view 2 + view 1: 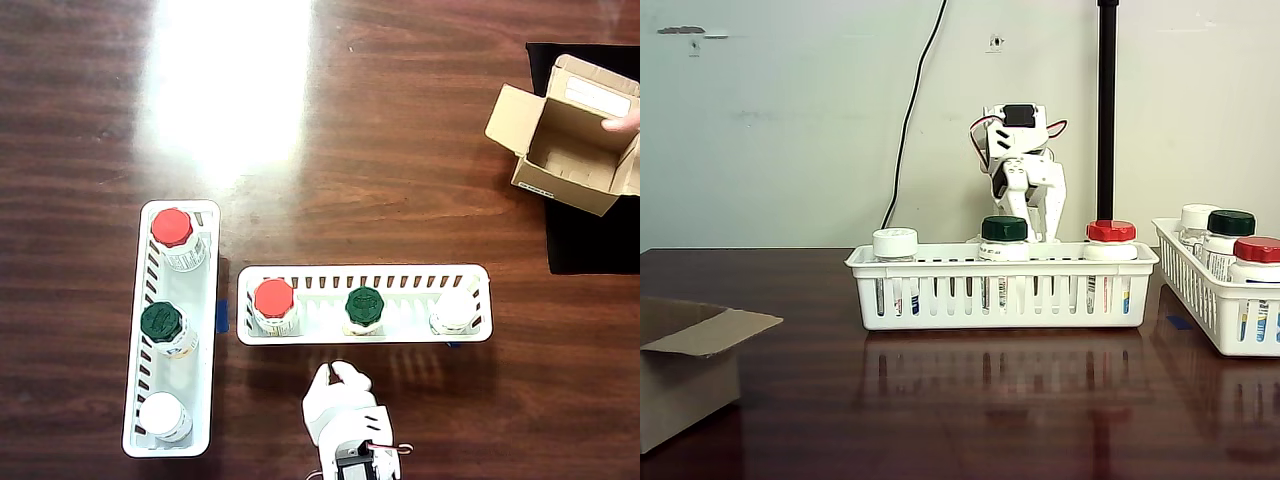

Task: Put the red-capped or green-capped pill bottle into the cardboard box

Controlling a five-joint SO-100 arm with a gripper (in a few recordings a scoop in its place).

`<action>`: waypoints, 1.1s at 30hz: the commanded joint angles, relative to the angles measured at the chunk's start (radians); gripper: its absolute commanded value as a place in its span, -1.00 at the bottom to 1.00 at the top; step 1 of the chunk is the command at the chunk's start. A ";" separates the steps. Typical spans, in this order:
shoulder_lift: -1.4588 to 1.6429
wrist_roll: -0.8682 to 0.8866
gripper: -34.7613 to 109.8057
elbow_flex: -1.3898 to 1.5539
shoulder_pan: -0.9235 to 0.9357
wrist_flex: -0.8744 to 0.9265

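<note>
Tabletop (380, 150) of dark glossy wood – pale wall (790, 120) behind – end effector (337, 374) pinched closed, gripping nothing.

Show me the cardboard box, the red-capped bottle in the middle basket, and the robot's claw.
cardboard box (565, 150): overhead view, on its inside floor.
red-capped bottle (273, 297): overhead view, on the centre of its cap.
claw (335, 377): overhead view, at its tip beside the middle basket (400, 274); open or shut, cannot tell.

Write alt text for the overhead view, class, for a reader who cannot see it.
A white robot arm rests beside a white slotted basket holding red-capped, green-capped and white-capped pill bottles. A second basket with three similar bottles lies left; an open cardboard box sits top right on the dark wooden table.
</note>
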 commanded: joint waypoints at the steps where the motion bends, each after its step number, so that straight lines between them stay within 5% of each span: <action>1: 0.086 0.107 -0.51 0.000 0.058 -0.029; 33: 0.086 0.097 -0.49 -0.091 0.025 -0.158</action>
